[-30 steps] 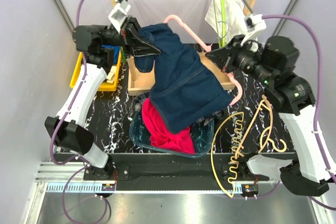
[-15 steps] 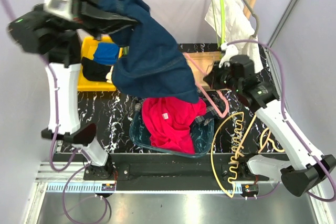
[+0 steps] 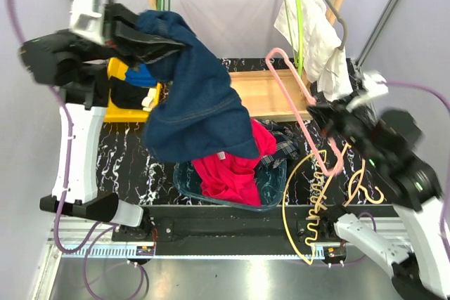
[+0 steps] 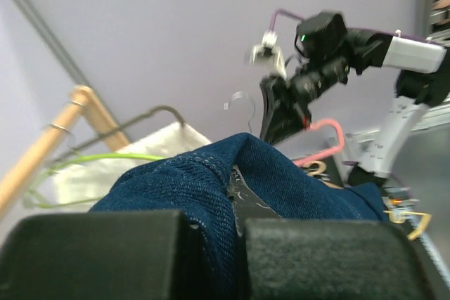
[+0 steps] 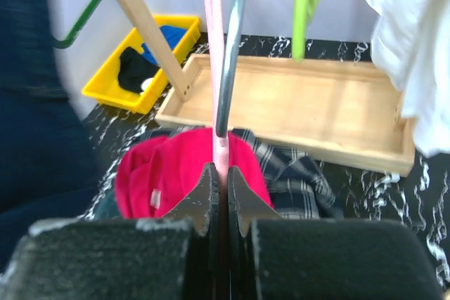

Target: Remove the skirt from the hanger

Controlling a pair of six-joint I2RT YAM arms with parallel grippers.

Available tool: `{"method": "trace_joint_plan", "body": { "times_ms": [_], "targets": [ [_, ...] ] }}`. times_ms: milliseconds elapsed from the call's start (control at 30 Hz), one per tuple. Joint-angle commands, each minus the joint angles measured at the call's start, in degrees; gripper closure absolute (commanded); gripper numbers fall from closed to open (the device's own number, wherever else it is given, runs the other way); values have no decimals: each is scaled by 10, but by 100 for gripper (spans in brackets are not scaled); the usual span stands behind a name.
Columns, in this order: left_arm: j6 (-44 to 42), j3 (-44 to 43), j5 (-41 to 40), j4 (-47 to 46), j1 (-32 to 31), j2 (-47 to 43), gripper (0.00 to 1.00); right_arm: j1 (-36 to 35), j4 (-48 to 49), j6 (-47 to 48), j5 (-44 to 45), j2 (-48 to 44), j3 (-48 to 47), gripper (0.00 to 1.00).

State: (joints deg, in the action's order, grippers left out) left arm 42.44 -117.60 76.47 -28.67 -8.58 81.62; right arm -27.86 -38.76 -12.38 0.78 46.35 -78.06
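The left gripper (image 3: 163, 46) pinched the skirt (image 3: 200, 110), and the right gripper (image 3: 321, 113) clamped the hanger (image 3: 295, 93); the heavy denim might slip out.

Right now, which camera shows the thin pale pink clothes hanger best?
The top external view: nearly the whole pink hanger, hook and curved shoulders, shows in the right gripper. The right wrist view shows only a pink strip pinched in that gripper; the left wrist view, a small distant curve.
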Motion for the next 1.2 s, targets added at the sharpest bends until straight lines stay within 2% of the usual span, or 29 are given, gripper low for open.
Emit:
{"method": "trace_joint_plan", "body": {
  "times_ms": [0, 100, 133, 200, 233, 267, 300, 333, 367, 400, 433, 500, 533, 633, 700, 733, 800, 833, 967, 1067, 1100, 1167],
  "targets": [
    [-27, 57, -26, 18, -61, -1, 100, -1, -118, -34, 4, -84, 5, 100],
    [-52, 128, -23, 40, -97, -10, 100, -1, -151, -97, 95, -157, 12, 100],
    [-60, 168, -19, 61, -106, -16, 100, -1, -163, -131, 163, -168, 5, 100],
    [-131, 226, -9, 112, -126, -23, 100, -1, -183, -157, 225, -205, 5, 100],
    [-235, 240, -11, 221, -133, -28, 100, 0, -194, -203, 290, -213, 7, 100],
    [-295, 249, -19, 283, -142, -29, 100, 1, -240, -237, 328, -217, 4, 100],
    [-350, 267, -27, 399, -144, -27, 100, 0, -266, -271, 388, -219, 2, 100],
    [-442, 275, -36, 445, -145, -24, 100, 1, -289, -340, 414, -223, 2, 100],
    [-479, 284, -60, 487, -146, -18, 100, 3, -342, -380, 438, -216, 2, 100],
    [-524, 285, -71, 591, -146, -10, 96, 3, -381, -426, 481, -207, -7, 100],
    [-632, 275, -84, 653, -146, 11, 93, 3, -452, -510, 496, -196, -11, 100],
    [-726, 249, -135, 799, -151, 35, 90, 3, -493, -554, 506, -144, -20, 100],
    [-787, 246, -153, 828, -152, 51, 89, 3, -497, -571, 502, -131, -17, 100],
    [-885, 270, -209, 885, -153, 47, 84, 3, -449, -571, 488, -102, 22, 100],
    [-920, 305, -244, 888, -155, 27, 76, 3, -405, -563, 479, -101, 70, 100],
    [-939, 311, -256, 887, -155, 21, 57, 3, -372, -554, 478, -100, 85, 100],
    [-933, 309, -288, 887, -154, 13, 27, 3, -352, -551, 473, -93, 115, 100],
    [-925, 299, -300, 887, -154, 12, 1, 3, -339, -551, 471, -80, 123, 100],
    [-899, 196, -341, 885, -147, 9, 1, 3, -315, -531, 470, -53, 150, 96],
    [-888, 109, -338, 885, -145, 0, 1, 3, -306, -516, 468, -29, 157, 80],
    [-879, 88, -334, 884, -144, -3, 1, 3, -303, -510, 465, -22, 159, 66],
    [-876, 35, -326, 883, -144, -7, 1, 3, -302, -508, 456, -7, 160, 55]
  ]
}}
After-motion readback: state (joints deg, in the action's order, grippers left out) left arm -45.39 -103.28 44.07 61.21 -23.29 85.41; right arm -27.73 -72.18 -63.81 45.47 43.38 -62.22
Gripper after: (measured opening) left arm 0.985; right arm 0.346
